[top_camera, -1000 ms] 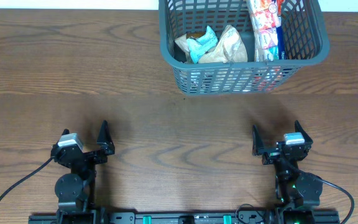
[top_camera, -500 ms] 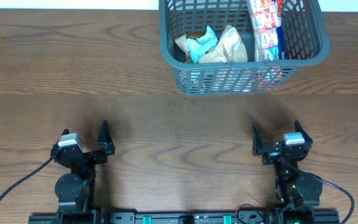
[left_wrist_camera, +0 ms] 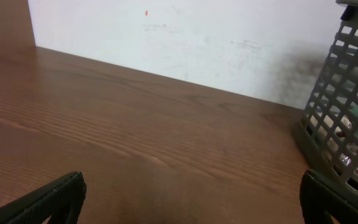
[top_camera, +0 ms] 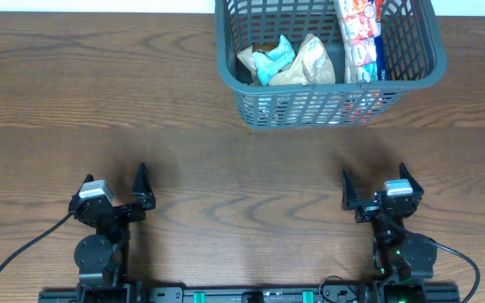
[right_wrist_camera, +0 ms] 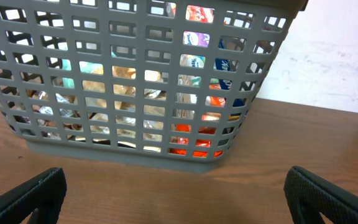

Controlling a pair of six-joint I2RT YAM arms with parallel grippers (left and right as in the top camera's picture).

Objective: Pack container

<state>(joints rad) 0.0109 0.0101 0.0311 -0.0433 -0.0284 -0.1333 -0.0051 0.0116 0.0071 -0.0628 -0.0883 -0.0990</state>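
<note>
Evidently nothing is moving: my left fingers [top_camera: 141, 181] and right fingers [top_camera: 346, 187] are idling open and empty, the grey-blue lattice plastic basket [top_camera: 310, 108] seemingly sitting packed.

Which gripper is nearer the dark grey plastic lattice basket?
Right. The right gripper faces the dark grey plastic lattice basket head-on; the left gripper sits well off toward its left, both apart from it.

Packets [top_camera: 289, 61] in container [top_camera: 226, 50] — table's [top_camera: 99, 109] far side
</note>
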